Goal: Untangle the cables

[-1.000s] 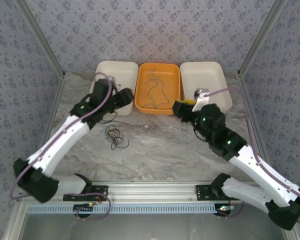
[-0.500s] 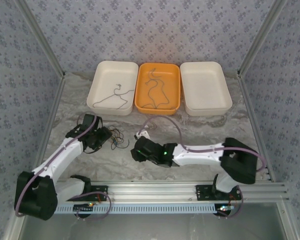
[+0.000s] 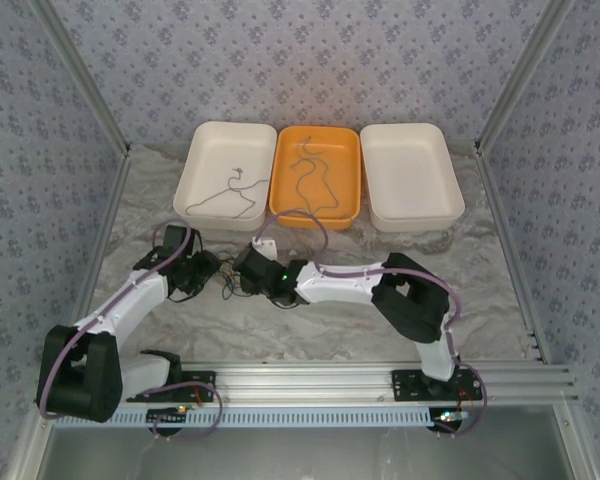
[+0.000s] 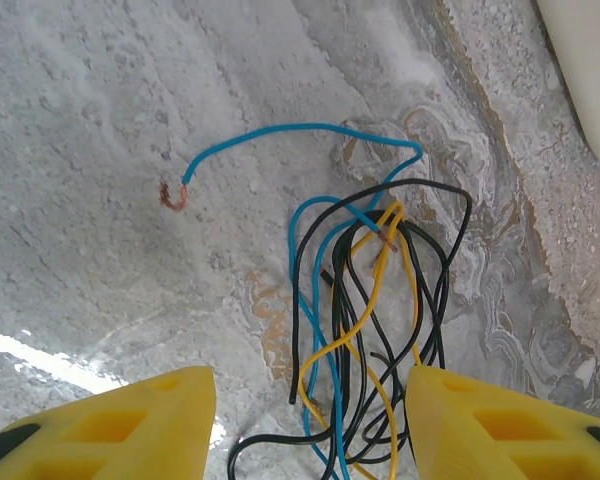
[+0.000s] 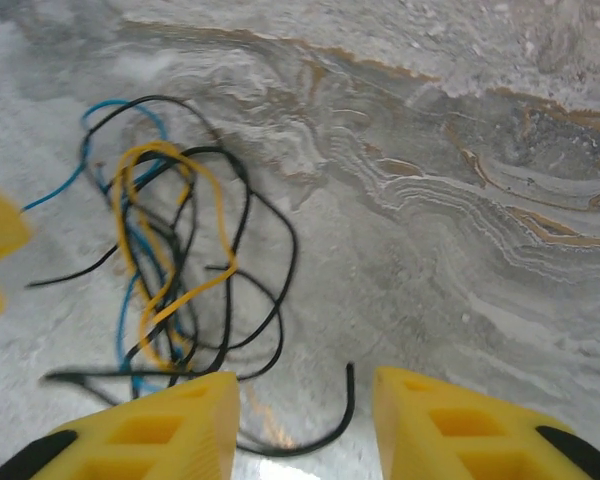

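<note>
Between the two pincers, on the marbled surface (image 3: 480,260), the tangled cables (image 4: 365,300) lie in a loose knot. The left pincer (image 4: 310,390) stands partly open astride the knot's near end, clamping nothing. The right pincer (image 5: 305,390) gapes likewise, a black wire end (image 5: 348,395) curling between its fingers. Both arms reach low, wrists facing each other. In the left wrist view the knot's long axis runs straight away from the pincer, a blue end (image 4: 280,135) arching leftward.

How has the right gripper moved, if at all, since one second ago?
Yes. The right gripper left the right white tray and swung near-left; it now sits beside the cable tangle, in front of the orange tray.
</note>
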